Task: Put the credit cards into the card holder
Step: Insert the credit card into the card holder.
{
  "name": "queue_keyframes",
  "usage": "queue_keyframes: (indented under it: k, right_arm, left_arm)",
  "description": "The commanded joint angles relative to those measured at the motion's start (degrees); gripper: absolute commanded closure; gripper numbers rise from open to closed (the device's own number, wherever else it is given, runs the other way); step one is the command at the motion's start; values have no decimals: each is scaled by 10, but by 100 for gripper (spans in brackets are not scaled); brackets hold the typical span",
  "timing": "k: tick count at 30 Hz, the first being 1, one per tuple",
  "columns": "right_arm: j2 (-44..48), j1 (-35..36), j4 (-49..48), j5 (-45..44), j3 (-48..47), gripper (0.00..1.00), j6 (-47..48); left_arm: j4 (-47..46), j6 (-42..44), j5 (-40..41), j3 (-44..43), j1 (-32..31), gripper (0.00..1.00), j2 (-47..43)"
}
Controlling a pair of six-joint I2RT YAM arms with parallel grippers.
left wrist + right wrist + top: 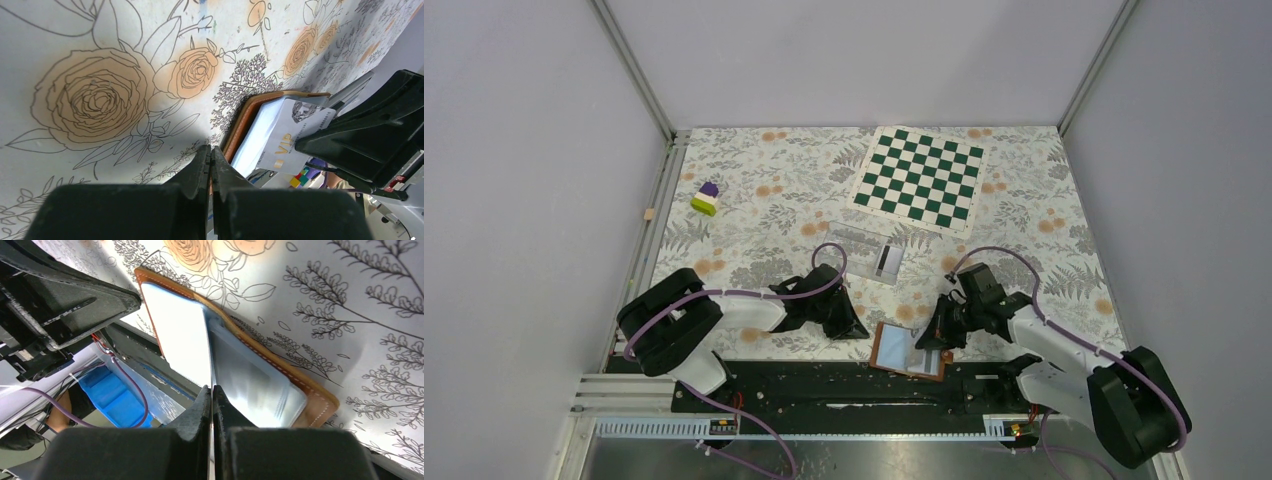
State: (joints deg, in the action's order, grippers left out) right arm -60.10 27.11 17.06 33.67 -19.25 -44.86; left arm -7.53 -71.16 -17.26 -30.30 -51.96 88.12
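The card holder (894,346), a brown wallet lying open with pale blue-grey pockets up, sits at the table's near edge between my two grippers. My right gripper (212,389) is shut on a whitish credit card (295,134) printed "VIP". It holds the card on edge over the open card holder (320,405), far edge down near the fold. My left gripper (210,149) is shut, with nothing visible between the fingers, and its tips are right beside the card holder's brown left edge (245,117). Another credit card (888,261) with a black stripe lies flat mid-table.
A clear plastic case (855,243) lies just left of the striped card. A green-and-white chessboard (921,178) is at the back right, and a purple and green block (706,198) at the back left. A metal rail (824,392) runs along the near edge below the wallet.
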Motion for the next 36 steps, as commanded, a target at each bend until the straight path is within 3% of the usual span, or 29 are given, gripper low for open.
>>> queue_keyframes:
  k: [1,15,24,36]
  right_arm:
    - [-14,5,20,-18,8,100,0]
    - [-111,5,-60,56,12,100,24]
    - [-221,5,-19,69,-57,100,114]
    - [-222,5,36,27,-94,100,125]
  left_arm:
    - [0,8,16,-10,-4,100,1]
    - [-2,12,11,-15,-5,100,6]
    - [0,13,12,-15,-6,100,3]
    - [9,10,26,-9,-6,100,-10]
